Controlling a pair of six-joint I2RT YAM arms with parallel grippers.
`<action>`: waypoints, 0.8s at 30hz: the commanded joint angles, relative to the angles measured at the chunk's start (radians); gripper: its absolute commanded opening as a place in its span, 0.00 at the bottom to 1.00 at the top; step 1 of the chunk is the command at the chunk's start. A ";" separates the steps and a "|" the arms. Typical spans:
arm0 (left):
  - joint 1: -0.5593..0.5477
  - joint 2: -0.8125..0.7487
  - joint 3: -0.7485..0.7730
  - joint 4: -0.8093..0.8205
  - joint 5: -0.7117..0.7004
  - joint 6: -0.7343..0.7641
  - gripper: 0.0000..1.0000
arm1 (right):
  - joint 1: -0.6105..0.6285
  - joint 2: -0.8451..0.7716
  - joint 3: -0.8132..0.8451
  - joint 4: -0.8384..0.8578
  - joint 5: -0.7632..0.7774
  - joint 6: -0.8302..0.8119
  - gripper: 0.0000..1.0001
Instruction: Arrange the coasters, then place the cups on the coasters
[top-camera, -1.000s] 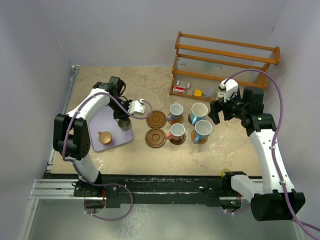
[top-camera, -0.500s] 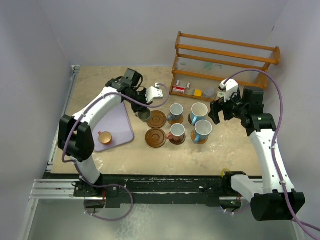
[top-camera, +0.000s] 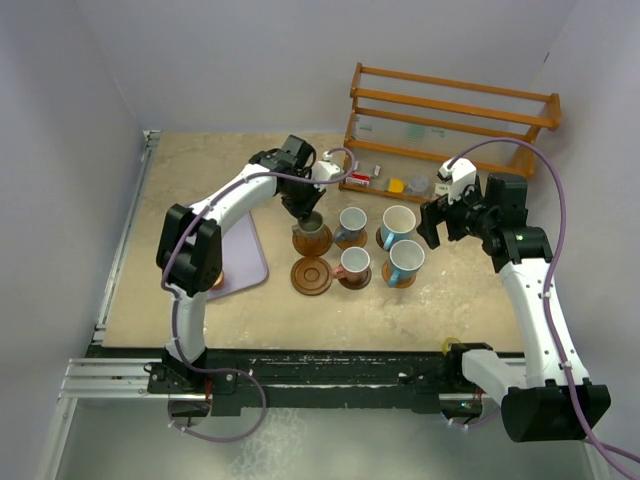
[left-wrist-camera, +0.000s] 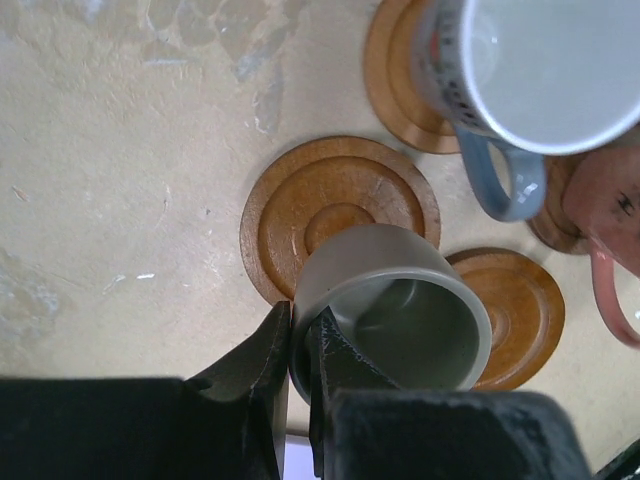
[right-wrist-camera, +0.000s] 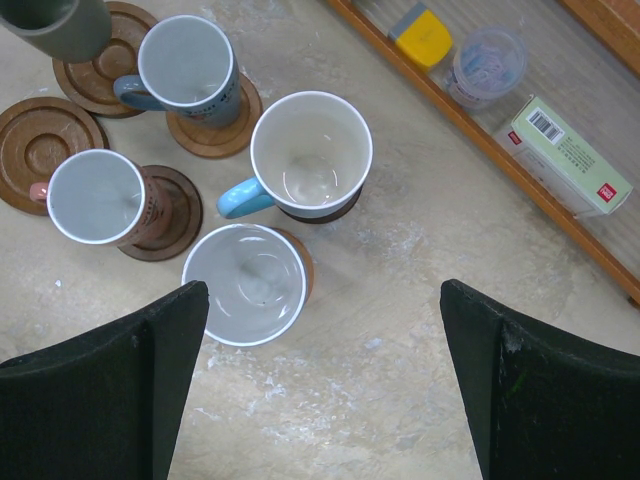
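My left gripper (top-camera: 306, 206) (left-wrist-camera: 300, 322) is shut on the rim of the grey-green cup (top-camera: 311, 229) (left-wrist-camera: 402, 312), one finger inside and one outside. The cup hangs tilted over the far bare coaster (top-camera: 313, 241) (left-wrist-camera: 338, 203). A second bare coaster (top-camera: 311, 276) (right-wrist-camera: 40, 145) lies just nearer. Four cups stand on coasters: pale blue (top-camera: 351, 222) (right-wrist-camera: 189, 64), large white and blue (top-camera: 398, 225) (right-wrist-camera: 311, 151), pink (top-camera: 353, 262) (right-wrist-camera: 98, 196), light blue (top-camera: 406, 259) (right-wrist-camera: 245, 285). To their right my right gripper (top-camera: 433, 224) (right-wrist-camera: 325, 385) hovers open and holds nothing.
A lavender tray (top-camera: 252, 256) lies at the left, largely covered by my left arm. A wooden rack (top-camera: 450, 120) stands at the back right, with a yellow item (right-wrist-camera: 426, 36), a clear container (right-wrist-camera: 486, 62) and a small box (right-wrist-camera: 565, 156) on its bottom shelf.
My left arm has carried the grey-green cup rightward from above the lavender tray to above the far bare coaster. The right arm has not moved.
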 joint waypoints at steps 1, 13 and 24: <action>-0.006 0.030 0.069 0.006 -0.051 -0.138 0.03 | 0.002 -0.018 0.000 0.027 0.010 0.000 1.00; -0.028 0.081 0.057 0.003 -0.113 -0.278 0.03 | 0.002 -0.025 -0.002 0.025 0.007 0.001 1.00; -0.028 0.079 0.032 0.040 -0.147 -0.313 0.03 | 0.002 -0.023 -0.003 0.026 0.007 0.002 1.00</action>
